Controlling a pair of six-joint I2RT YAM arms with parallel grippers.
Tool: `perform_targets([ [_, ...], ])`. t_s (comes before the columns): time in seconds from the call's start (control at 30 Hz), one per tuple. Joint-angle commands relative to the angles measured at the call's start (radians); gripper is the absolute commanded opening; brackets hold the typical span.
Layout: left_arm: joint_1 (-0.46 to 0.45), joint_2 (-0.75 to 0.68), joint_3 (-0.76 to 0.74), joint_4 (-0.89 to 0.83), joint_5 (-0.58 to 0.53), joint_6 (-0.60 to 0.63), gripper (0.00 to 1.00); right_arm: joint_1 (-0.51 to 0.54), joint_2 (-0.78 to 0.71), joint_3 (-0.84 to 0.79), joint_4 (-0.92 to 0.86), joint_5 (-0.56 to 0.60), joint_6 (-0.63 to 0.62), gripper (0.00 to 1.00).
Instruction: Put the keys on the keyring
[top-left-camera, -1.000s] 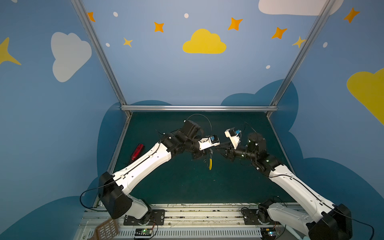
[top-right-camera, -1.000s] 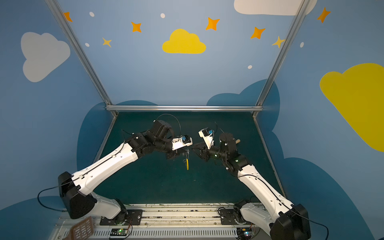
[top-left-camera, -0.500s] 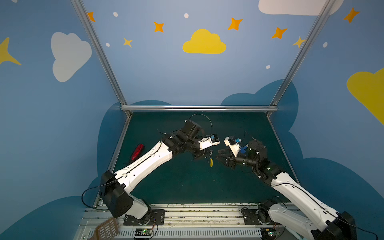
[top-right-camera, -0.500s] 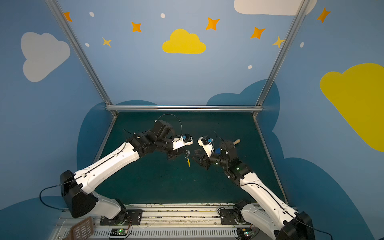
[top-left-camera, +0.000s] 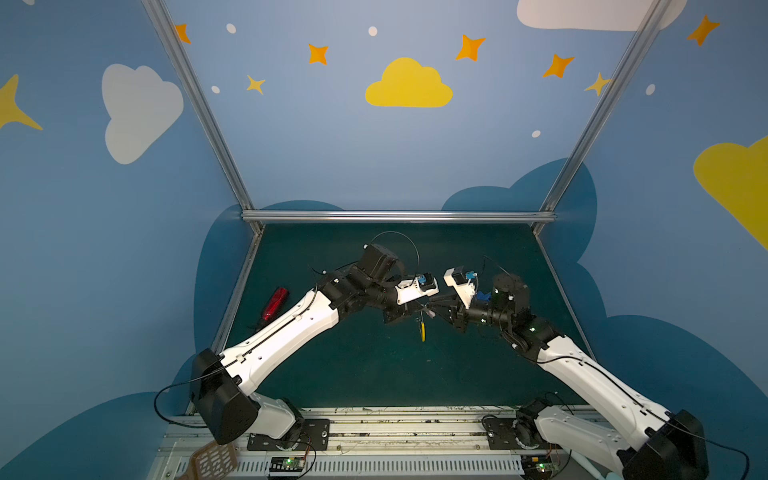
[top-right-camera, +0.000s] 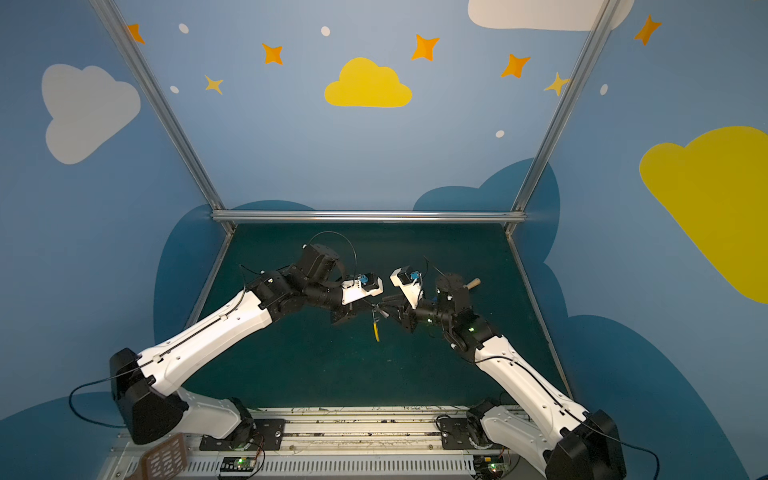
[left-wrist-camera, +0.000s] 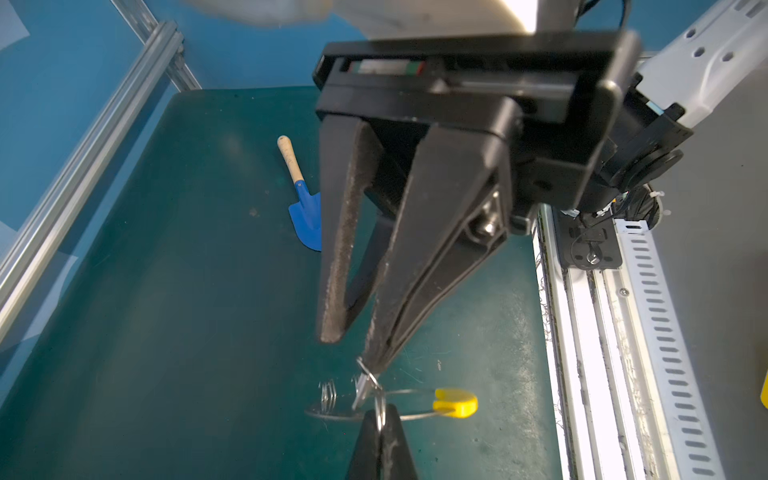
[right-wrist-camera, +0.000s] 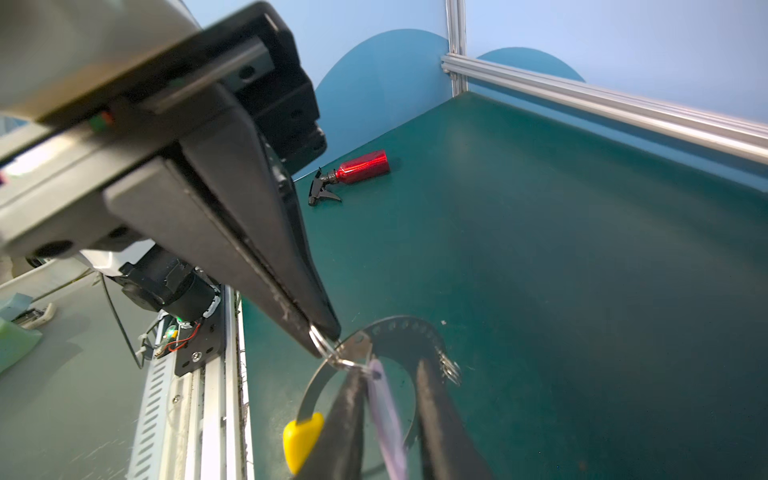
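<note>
The keyring (right-wrist-camera: 399, 328), a flat grey hoop with holes and a yellow arc (top-left-camera: 422, 332), hangs in mid-air below my left gripper (left-wrist-camera: 379, 411). That gripper is shut on a tiny silver loop at the hoop's upper edge. The keys hang on that loop: a silver key (right-wrist-camera: 355, 347) and its pale purple tag (right-wrist-camera: 386, 415). My right gripper (right-wrist-camera: 390, 368) meets the left gripper (right-wrist-camera: 322, 332) tip to tip. Its fingers stand apart around the tag, which lies against one finger with a gap to the other. In both top views the two grippers touch over the mat's middle.
A red spray bottle (top-left-camera: 275, 305) lies near the mat's left edge. A blue toy shovel (left-wrist-camera: 305, 216) with a wooden handle (top-right-camera: 471, 284) lies behind the right arm. A perforated brown spatula (top-left-camera: 212, 459) sits by the front rail.
My right arm dipped lower and forward half a second ago and has come back up against the left gripper's tip. The left arm shifted slightly left and toward the front, and the hanging keyring swung a little.
</note>
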Motion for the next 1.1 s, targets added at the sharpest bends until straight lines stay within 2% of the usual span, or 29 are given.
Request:
perform_targets([
  [0.0,0.000,-0.029,-0.009,0.028,0.036,0.038,0.03,0.002,-0.026,0.010,0.024,-0.033,0.003,0.17],
  [0.07,0.003,-0.029,-0.005,0.029,0.041,0.044,0.03,0.003,-0.021,0.011,0.017,-0.079,-0.002,0.15],
  [0.17,0.003,-0.026,-0.003,0.030,0.052,0.050,0.03,0.003,-0.007,0.012,0.018,-0.123,-0.010,0.07],
  [0.3,0.003,-0.034,-0.007,0.035,0.057,0.056,0.03,0.003,0.001,0.020,-0.002,-0.125,-0.018,0.00],
  [0.67,0.027,-0.065,-0.041,0.096,0.136,0.031,0.03,0.002,0.014,0.007,-0.050,-0.111,-0.057,0.00],
  [0.93,0.043,-0.064,-0.089,0.219,0.214,-0.049,0.03,0.003,0.030,0.025,-0.048,-0.136,-0.101,0.00],
  [1.03,0.045,-0.064,-0.106,0.243,0.234,-0.059,0.03,-0.001,0.012,0.050,-0.105,-0.093,-0.133,0.05],
  [1.07,0.047,-0.065,-0.109,0.243,0.237,-0.062,0.03,-0.003,-0.005,0.057,-0.127,-0.062,-0.147,0.12],
])
